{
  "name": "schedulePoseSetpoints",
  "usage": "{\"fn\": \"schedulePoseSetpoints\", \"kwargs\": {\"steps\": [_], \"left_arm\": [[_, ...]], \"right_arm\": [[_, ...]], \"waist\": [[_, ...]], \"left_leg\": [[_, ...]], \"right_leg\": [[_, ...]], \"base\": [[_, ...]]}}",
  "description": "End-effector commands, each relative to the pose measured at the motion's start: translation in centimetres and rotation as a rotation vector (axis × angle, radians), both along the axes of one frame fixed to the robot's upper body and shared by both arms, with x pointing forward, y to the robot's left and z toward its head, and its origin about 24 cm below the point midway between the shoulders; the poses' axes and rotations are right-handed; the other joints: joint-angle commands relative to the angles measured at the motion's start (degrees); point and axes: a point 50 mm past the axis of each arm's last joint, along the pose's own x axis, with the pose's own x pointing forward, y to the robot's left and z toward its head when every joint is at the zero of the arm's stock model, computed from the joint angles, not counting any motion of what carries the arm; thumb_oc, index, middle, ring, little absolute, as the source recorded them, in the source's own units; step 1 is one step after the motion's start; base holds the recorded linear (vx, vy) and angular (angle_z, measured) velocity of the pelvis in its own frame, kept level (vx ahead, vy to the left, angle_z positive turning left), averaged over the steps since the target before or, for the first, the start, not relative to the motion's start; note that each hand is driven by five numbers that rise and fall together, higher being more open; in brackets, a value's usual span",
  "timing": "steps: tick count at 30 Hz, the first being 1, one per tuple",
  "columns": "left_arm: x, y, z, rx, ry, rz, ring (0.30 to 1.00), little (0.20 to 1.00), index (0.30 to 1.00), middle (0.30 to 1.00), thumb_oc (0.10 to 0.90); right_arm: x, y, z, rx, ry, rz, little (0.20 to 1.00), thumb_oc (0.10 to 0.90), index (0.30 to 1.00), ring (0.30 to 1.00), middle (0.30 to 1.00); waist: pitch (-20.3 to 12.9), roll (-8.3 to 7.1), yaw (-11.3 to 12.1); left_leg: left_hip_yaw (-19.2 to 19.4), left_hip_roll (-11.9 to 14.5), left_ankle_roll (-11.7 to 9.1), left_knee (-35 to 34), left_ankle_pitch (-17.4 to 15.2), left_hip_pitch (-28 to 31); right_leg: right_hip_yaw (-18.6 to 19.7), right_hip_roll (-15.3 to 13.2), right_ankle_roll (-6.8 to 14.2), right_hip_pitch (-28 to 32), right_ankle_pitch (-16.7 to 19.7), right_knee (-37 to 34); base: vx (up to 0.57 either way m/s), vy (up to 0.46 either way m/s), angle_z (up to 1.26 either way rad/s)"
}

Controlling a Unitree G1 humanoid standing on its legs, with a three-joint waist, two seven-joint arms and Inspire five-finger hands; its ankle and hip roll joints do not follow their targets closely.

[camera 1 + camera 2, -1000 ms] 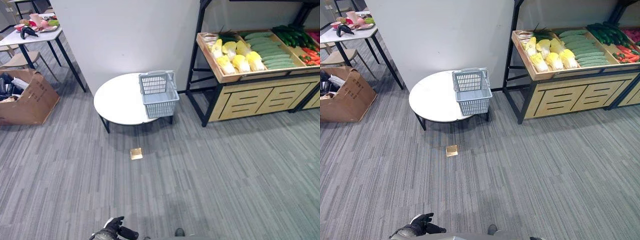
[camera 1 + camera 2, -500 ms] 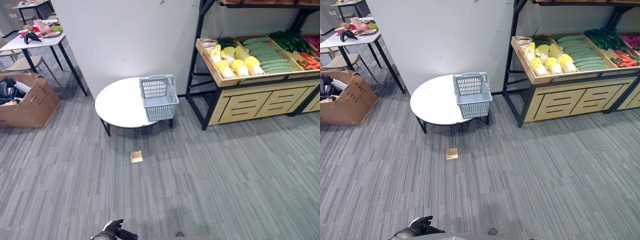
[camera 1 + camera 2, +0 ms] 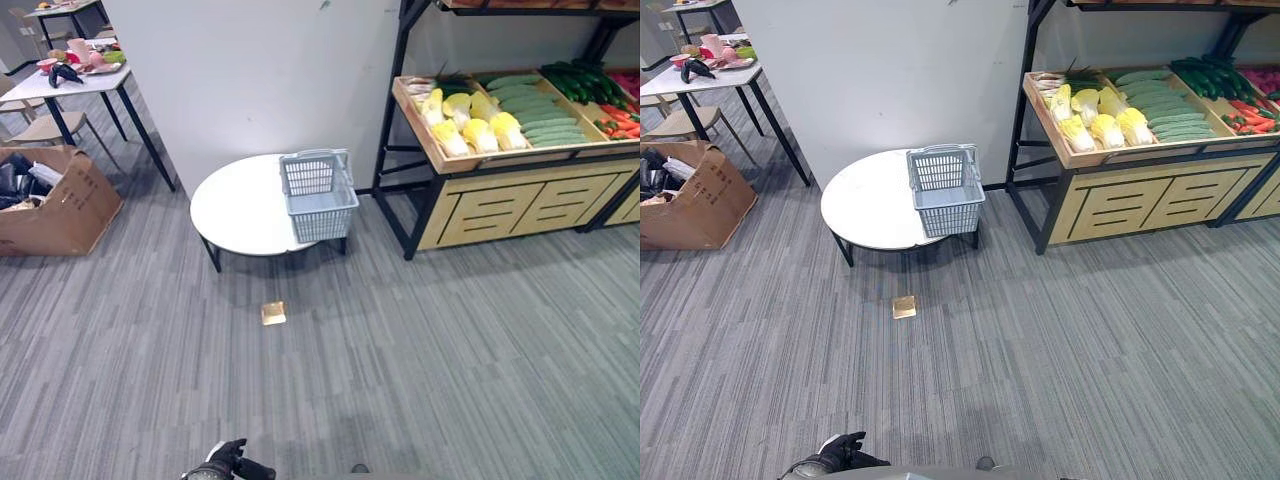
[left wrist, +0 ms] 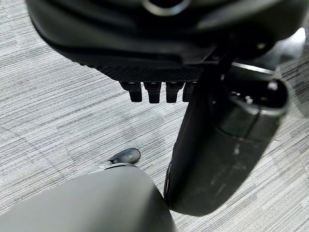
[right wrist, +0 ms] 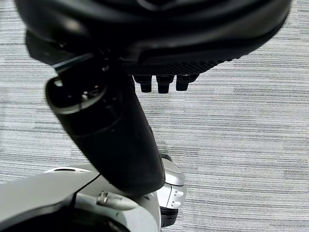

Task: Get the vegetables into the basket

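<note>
Looking down from the head: grey basket sits on the round white table at its 3 o'clock edge, handle up; nothing seen inside. Vegetables are well apart from it on the wooden shelf at 2 o'clock: yellow cabbages, pale green cucumbers, darker cucumbers, red peppers at the far edge. None in the basket.

Writing: dark print on the cardboard box at 10 o'clock, too small to read. Small tan square lies on the carpet just below the table, no legible marking.

Left hand shows at 6 o'clock low in the head views, over carpet, holding nothing. Its wrist view shows fingers straight and relaxed, thumb out. Right hand shows in its own wrist view over bare carpet, fingers loose, nothing grasped.

Desk at 11 o'clock carries mixed items, unclear.
</note>
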Motion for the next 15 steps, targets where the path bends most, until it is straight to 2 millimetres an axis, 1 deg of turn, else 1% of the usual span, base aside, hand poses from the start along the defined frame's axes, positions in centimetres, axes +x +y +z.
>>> {"fn": "schedulePoseSetpoints", "kwargs": {"steps": [1,10,13,15], "left_arm": [[-1.5,-0.1,-0.4,0.006,0.085,-0.019,1.0,1.0,1.0,1.0,0.9],[-1.3,0.0,-0.3,0.008,0.078,-0.015,1.0,1.0,1.0,1.0,0.9],[-1.1,0.1,-0.3,0.009,0.072,-0.009,1.0,1.0,1.0,1.0,0.9],[-0.8,0.3,-0.2,0.013,0.06,0.006,1.0,1.0,1.0,1.0,0.9]], "right_arm": [[1.0,0.2,0.0,0.012,0.003,0.031,1.0,0.9,1.0,1.0,1.0],[1.3,0.1,0.1,0.011,-0.007,0.022,1.0,0.9,1.0,1.0,1.0],[1.6,0.0,0.1,0.012,-0.016,0.017,1.0,0.9,1.0,1.0,1.0],[2.1,0.1,0.2,0.016,-0.04,-0.001,1.0,0.9,1.0,1.0,1.0]], "waist": [[1.18,-0.65,-0.04],[1.44,-0.87,-0.21],[1.68,-0.95,-0.23],[2.03,-1.03,-0.16]], "left_leg": [[1.52,0.73,-3.91,0.04,-0.63,-1.02],[1.96,0.34,-3.48,0.04,-1.12,-1.01],[2.15,0.19,-3.17,0.04,-1.21,-1.2],[2.4,0.15,-2.69,0.04,-1.29,-1.49]], "right_leg": [[-0.63,-4.18,7.72,2.93,-4.08,-0.03],[-0.55,-4.64,7.88,2.91,-3.72,-0.01],[-0.64,-4.75,7.94,2.43,-3.78,0.66],[-0.25,-4.93,7.92,1.26,-4.05,2.35]], "base": [[0.0,0.0,0.0],[0.0,0.011,0.0],[0.0,0.04,0.02],[0.0,0.05,0.02]]}}
